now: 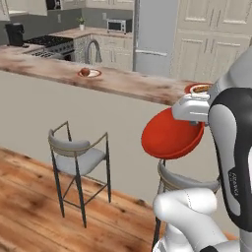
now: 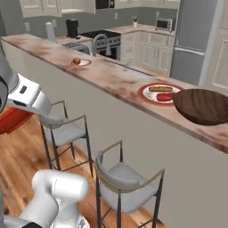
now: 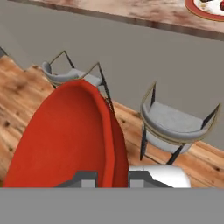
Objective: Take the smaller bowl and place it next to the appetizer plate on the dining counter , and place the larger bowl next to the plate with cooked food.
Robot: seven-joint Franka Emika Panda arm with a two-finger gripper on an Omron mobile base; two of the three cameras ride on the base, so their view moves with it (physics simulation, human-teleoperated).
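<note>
Appetizer plate (image 1: 89, 73): sits far left on the bench (image 1: 123, 83), close to its front edge, small white plate with a reddish rim and one red-brown lump on it.
Smaller bowl (image 1: 170, 134): glossy red-orange, plain, held up in the air in front of the bench's beige front panel, above the stools, tipped pretty much on its side.
Pincer (image 3: 113, 175): pressed tight on the bowl's rim, one finger on each side of the wall in the hand view, so it's pinching the smaller bowl.
The relation that matters: the appetizer plate lies up and well off to the left of the pincer and bowl, so I'd guess the carry has to go left and up over the bench's front edge.
Plate with cooked food (image 2: 159, 93): red-rimmed, sausages on it, further right on the bench.
Larger bowl (image 2: 202, 106): dark wood grain, wide and shallow, already parked just right of that plate, a bit short of the front edge.
</note>
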